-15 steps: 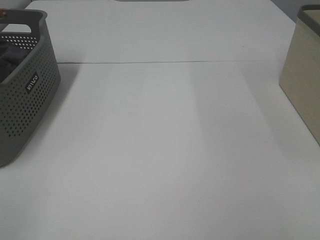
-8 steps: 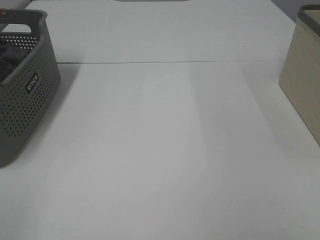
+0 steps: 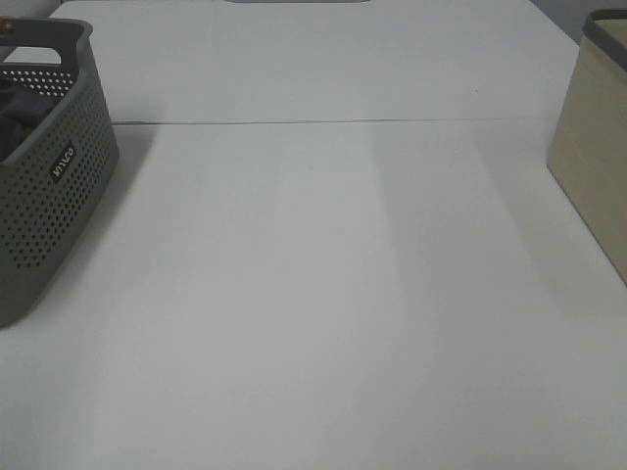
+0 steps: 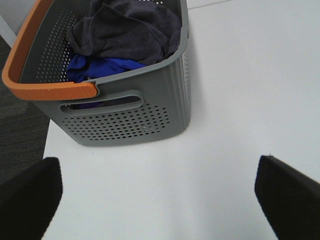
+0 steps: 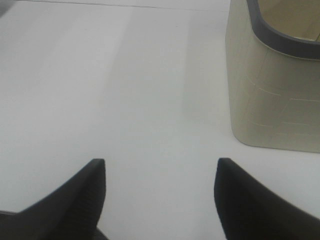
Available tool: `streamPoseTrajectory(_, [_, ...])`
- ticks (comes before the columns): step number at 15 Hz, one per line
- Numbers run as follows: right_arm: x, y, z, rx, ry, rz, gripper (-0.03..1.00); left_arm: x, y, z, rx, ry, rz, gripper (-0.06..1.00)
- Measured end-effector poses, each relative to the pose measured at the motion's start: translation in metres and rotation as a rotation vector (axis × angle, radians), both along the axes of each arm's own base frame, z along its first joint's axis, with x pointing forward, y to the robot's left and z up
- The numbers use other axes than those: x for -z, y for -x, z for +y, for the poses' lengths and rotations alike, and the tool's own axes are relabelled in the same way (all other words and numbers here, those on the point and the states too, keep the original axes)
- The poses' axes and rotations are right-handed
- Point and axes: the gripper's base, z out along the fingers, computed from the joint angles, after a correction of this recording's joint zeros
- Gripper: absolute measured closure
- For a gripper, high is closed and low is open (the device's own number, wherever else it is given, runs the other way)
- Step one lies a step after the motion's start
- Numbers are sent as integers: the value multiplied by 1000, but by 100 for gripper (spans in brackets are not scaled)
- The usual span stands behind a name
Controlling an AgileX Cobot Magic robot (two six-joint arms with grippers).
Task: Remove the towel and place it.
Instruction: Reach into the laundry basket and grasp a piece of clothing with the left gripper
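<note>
Plain matte white counter point(image 3: 323, 294), w/ a thin seam point(image 3: 323, 122) running across the far part. The dark charcoal terry cloth towel point(image 4: 127, 32) sits crumpled inside the grey perforated plastic basket w/ an orange handle point(image 4: 125, 122) at the left edge, on top of a bright blue cloth point(image 4: 100, 67). Dark grey carpet floor point(image 4: 20, 125) shows past that edge. A beige rectangular bin w/ a dark grey rim point(image 5: 272, 95) stands on the right. Left tool point(image 4: 157, 172) is spread wide w/ nothing in it, hovering above the counter near the basket. Right tool point(image 5: 160, 170) is also parted and empty, near the bin. The 2 tools don't show in the high view.
</note>
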Motion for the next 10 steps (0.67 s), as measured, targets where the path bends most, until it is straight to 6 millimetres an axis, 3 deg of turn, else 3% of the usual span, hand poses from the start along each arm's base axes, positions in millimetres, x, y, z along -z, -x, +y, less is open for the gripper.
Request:
streamPoseTrajectory(2, [0, 0, 0, 0, 0, 0, 35, -31, -33, 5, 93, -121, 131, -5])
streamPoseTrajectory(5, [0, 0, 0, 0, 0, 0, 35, -65, -107, 19, 287, -375, 311, -5])
streamPoseTrajectory(6, [0, 0, 0, 0, 0, 0, 35, -69, -122, 22, 315, -410, 338, -5])
streamPoseTrajectory(10, [0, 0, 0, 0, 0, 0, 35, -69, -249, 47, 433, -555, 521, -5])
